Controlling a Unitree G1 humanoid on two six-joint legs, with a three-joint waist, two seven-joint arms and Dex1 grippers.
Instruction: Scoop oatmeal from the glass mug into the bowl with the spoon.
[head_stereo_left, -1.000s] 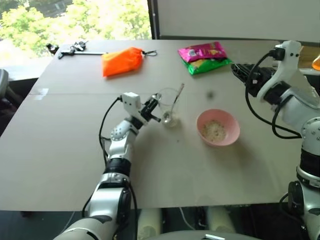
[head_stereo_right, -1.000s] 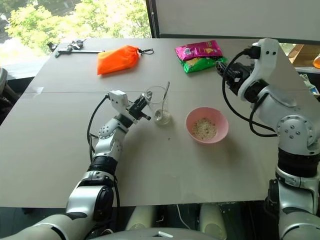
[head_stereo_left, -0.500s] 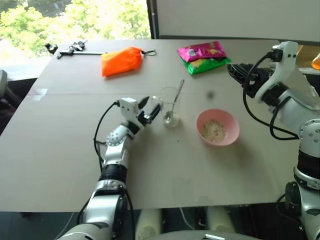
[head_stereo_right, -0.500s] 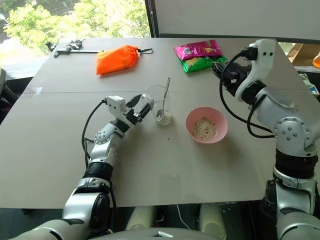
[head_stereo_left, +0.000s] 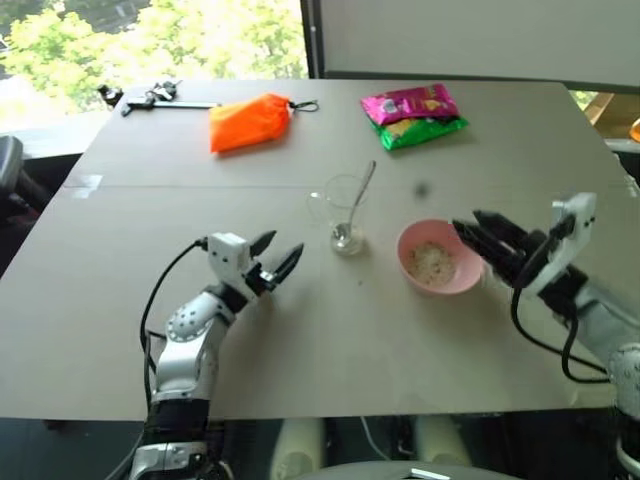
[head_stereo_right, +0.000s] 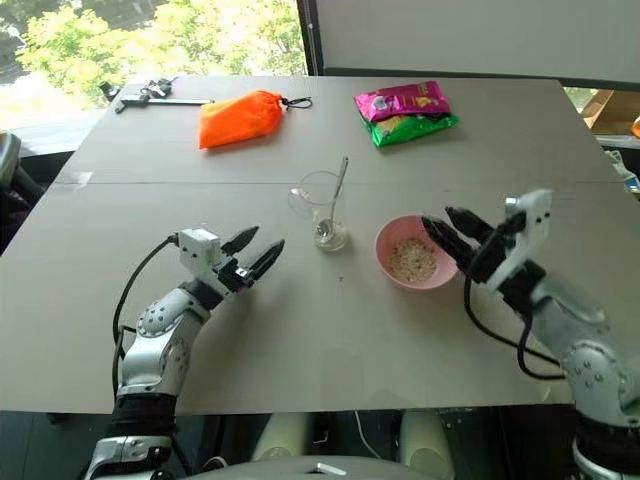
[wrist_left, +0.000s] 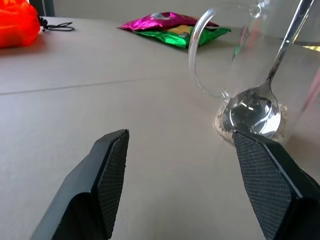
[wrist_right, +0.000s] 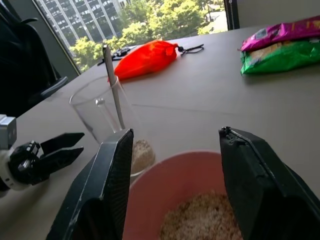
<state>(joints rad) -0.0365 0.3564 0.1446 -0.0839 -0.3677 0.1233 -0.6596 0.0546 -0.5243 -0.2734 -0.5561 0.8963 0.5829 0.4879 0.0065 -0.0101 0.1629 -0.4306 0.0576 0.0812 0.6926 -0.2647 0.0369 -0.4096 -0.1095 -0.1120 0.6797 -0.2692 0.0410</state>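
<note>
1. Centre frame, the glass mug (head_stereo_left: 342, 212) stands nearly empty; the spoon (head_stereo_left: 353, 207) rests inside it, released.
2. Right of it, the bowl (head_stereo_left: 436, 256) holds the oatmeal (head_stereo_left: 430, 263); scooping looks finished.
3. Left gripper (head_stereo_left: 278, 262) and right gripper (head_stereo_left: 482, 236) are spread, grasping nothing.

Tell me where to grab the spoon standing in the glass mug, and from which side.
Grip the spoon by its upper handle, where it sticks out above the glass mug rim. It leans toward the robot's right, its scoop end down inside the mug, so coming from above on the right side with the right gripper probably suits best; both grippers are open and empty.
</note>
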